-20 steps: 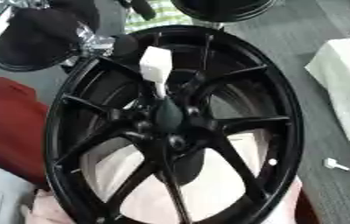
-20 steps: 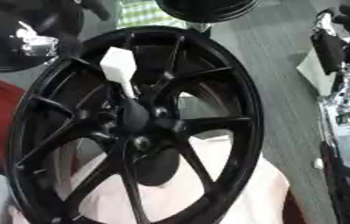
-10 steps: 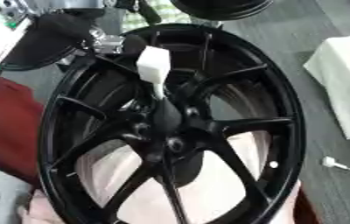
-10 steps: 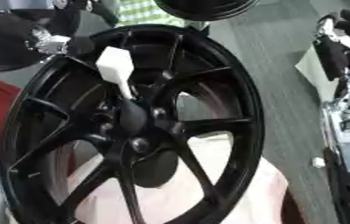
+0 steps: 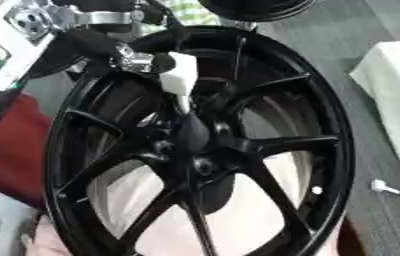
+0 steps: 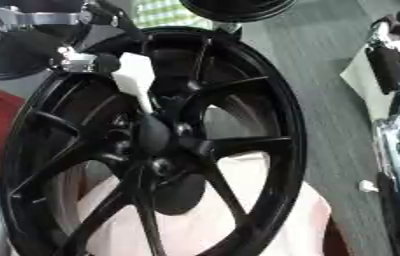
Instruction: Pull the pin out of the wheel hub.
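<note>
1 hand, the left hand [image 5: 138,59], has reached the white pin [image 5: 179,76] in the wheel hub [image 5: 190,134]; whether its fingers are closed cannot be told.

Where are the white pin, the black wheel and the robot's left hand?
white pin [image 5: 179,75]: left eye view, on its white handle.
black wheel [image 5: 278,145]: left eye view, on a spoke.
left hand [image 5: 147,61]: left eye view, on a finger beside the pin.
</note>
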Controlling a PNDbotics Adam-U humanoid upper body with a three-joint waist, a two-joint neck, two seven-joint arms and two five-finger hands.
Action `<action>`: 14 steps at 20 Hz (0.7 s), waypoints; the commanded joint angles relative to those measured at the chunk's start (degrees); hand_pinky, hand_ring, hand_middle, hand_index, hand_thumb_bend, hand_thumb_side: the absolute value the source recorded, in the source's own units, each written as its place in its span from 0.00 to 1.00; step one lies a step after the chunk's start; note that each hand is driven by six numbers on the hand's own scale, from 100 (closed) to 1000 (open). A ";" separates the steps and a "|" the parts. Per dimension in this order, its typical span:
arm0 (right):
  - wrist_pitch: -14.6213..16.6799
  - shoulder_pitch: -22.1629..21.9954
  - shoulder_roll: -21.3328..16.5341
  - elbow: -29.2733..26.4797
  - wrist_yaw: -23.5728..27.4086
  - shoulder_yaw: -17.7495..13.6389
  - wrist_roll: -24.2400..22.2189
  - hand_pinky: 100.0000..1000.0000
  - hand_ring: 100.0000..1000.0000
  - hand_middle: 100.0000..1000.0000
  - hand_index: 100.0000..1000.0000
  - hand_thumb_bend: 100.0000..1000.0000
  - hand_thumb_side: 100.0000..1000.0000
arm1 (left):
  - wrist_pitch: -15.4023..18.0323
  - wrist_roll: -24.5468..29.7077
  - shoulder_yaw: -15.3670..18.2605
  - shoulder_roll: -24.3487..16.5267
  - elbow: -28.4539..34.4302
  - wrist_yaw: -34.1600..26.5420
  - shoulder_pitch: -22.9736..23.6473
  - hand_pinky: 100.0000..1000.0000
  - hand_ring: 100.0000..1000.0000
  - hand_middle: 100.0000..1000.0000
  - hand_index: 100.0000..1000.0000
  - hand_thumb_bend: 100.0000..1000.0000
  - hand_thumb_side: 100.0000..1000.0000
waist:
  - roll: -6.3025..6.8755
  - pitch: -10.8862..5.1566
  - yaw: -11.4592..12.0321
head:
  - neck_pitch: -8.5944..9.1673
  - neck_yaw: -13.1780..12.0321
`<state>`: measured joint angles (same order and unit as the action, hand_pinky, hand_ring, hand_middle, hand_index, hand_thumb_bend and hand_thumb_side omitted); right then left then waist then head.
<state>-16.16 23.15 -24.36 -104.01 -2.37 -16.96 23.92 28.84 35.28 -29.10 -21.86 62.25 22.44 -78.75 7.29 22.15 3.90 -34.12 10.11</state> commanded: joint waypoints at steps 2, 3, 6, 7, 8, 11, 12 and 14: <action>0.08 0.84 -0.47 -1.36 -0.34 0.05 -0.36 0.85 0.96 0.71 0.82 0.00 0.49 | 17.80 16.68 0.25 -0.24 -0.27 1.17 -0.72 0.90 0.90 0.78 0.91 0.29 1.00 | -0.32 -0.26 -0.33 | 0.99 -0.55; 0.09 0.92 -0.43 -1.36 -0.32 0.10 -0.44 0.85 0.96 0.71 0.82 0.00 0.49 | 17.99 16.68 0.25 -0.07 -0.50 1.45 -0.63 0.90 0.90 0.78 0.91 0.29 1.00 | -0.32 -0.23 -0.43 | 1.07 -0.66; 0.11 1.14 -0.34 -1.31 -0.26 0.24 -0.68 0.85 0.96 0.71 0.82 0.00 0.49 | 18.90 16.68 0.05 0.38 -1.15 2.38 -0.37 0.89 0.89 0.77 0.90 0.30 1.00 | -0.30 -0.12 -0.66 | 1.16 -0.83; 0.11 1.18 -0.32 -1.29 -0.25 0.29 -0.75 0.85 0.96 0.71 0.82 0.00 0.49 | 19.27 16.68 -0.02 0.50 -1.32 2.65 -0.30 0.88 0.89 0.76 0.89 0.30 1.00 | -0.29 -0.10 -0.71 | 1.12 -0.83; 0.11 1.21 -0.31 -1.27 -0.25 0.33 -0.82 0.85 0.96 0.71 0.82 0.00 0.49 | 19.64 16.68 -0.09 0.60 -1.47 2.90 -0.24 0.88 0.89 0.75 0.89 0.31 1.00 | -0.27 -0.08 -0.75 | 1.07 -0.81; 0.13 1.27 -0.30 -1.26 -0.25 0.39 -0.94 0.85 0.96 0.71 0.83 0.00 0.49 | 20.76 16.68 -0.21 0.77 -1.75 3.69 -0.14 0.87 0.88 0.74 0.87 0.31 1.00 | -0.24 -0.06 -0.83 | 1.06 -0.80; 0.14 1.29 -0.30 -1.26 -0.25 0.41 -0.97 0.86 0.96 0.71 0.83 0.00 0.49 | 21.07 16.68 -0.18 0.81 -1.83 3.98 -0.13 0.87 0.87 0.73 0.87 0.32 1.00 | -0.23 -0.06 -0.85 | 1.07 -0.83; 0.16 1.34 -0.28 -1.26 -0.23 0.50 -1.06 0.86 0.96 0.71 0.83 0.00 0.49 | 21.58 16.68 -0.06 0.93 -2.04 4.55 -0.08 0.85 0.86 0.72 0.87 0.32 0.98 | -0.24 -0.07 -0.90 | 1.12 -0.90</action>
<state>-16.14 23.68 -23.93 -104.01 -2.37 -16.54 23.12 30.98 33.14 -29.52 -20.32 59.93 26.62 -77.98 7.29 22.42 3.10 -33.64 9.41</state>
